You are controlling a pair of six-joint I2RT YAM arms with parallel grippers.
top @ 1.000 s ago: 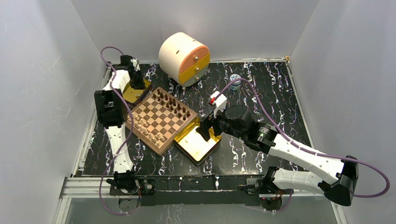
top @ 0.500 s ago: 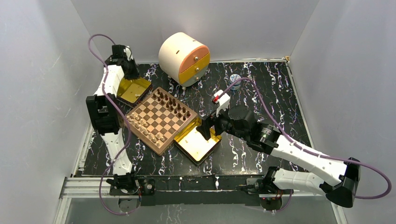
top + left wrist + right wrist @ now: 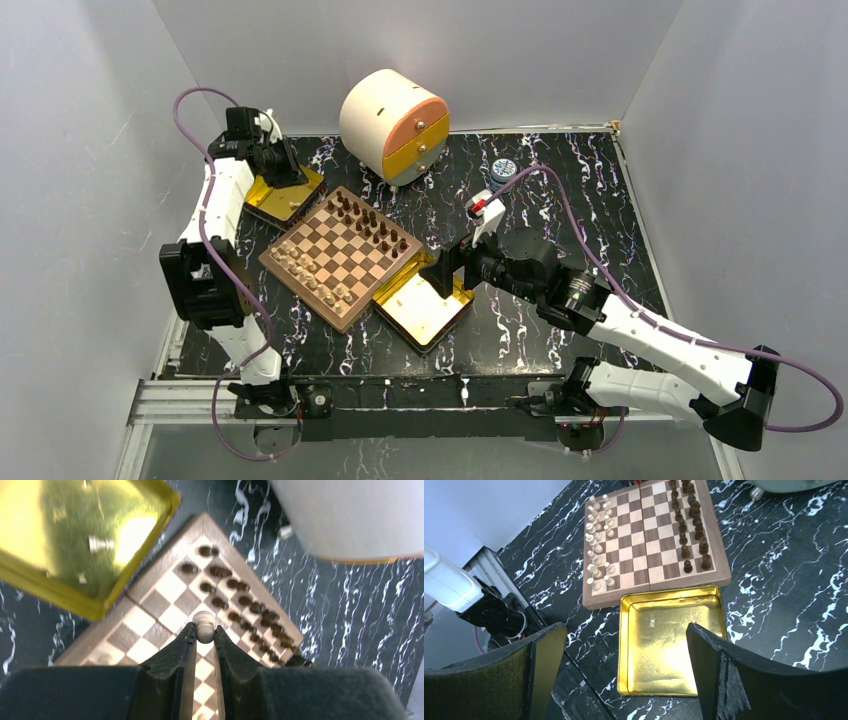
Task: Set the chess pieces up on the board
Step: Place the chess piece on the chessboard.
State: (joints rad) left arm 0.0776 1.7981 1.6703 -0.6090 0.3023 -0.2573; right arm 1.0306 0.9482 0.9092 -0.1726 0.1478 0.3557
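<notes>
The board (image 3: 340, 255) lies left of the table's centre. Dark chess pieces (image 3: 375, 225) line its far right side and light chess pieces (image 3: 310, 275) its near left side. My left gripper (image 3: 204, 630) is shut on a light tan piece (image 3: 205, 621), held above the board (image 3: 172, 587) near its corner by the back-left gold tin (image 3: 285, 195). A small pale piece-like shape (image 3: 100, 543) shows in that tin (image 3: 75, 540). My right gripper (image 3: 624, 630) hangs wide open, holding nothing, over the empty gold tin (image 3: 674, 640) beside the board (image 3: 649, 535).
A round cream drawer unit (image 3: 393, 125) with orange and yellow drawers stands behind the board. A small blue and white round object (image 3: 503, 170) sits at the back right. Grey walls close in the black marbled table (image 3: 560, 220) on three sides.
The left arm's elbow has swung out to the left and nearer, its wrist shifting slightly back-left over the back-left tin. The right gripper has barely moved.
</notes>
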